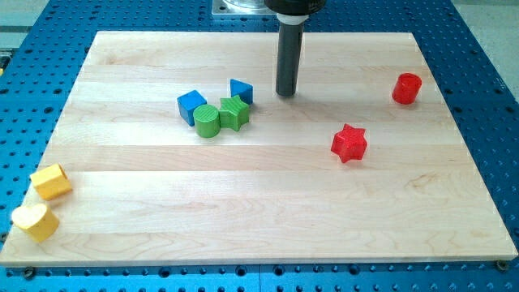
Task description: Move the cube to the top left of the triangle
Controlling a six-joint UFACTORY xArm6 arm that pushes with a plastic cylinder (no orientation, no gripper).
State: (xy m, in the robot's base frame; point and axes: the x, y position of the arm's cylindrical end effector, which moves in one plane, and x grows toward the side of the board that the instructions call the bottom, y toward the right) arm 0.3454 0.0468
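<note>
Rod and blocks on the wooden board (268, 211), seen from the one camera. The arm enters at the view's top, where its dark collar is cut off by the frame edge; the rod hangs straight down, upright. My tip (285, 94) rests at the board surface in the upper middle. There are no jaws or fingers to open or close: the rod is a plain shaft, it holds nothing, and its tip touches no block.

Just to the view's left of my tip, with a small gap, sits the blue triangle (241, 91). Farther to the view's left and slightly lower lies the blue cube (192, 106). Below the triangle stands the green star-like block (234, 113), its exact shape hard to make out, apparently touching the green cylinder (207, 121) on its left; the cube sits just beside the cylinder.

To the view's right of my tip, well apart, are the red star (349, 143), lower, and the red cylinder (407, 88), near the right edge. Far to the lower left, at the board's corner, lie a yellow block (50, 182) and a yellow heart-like block (35, 221).
</note>
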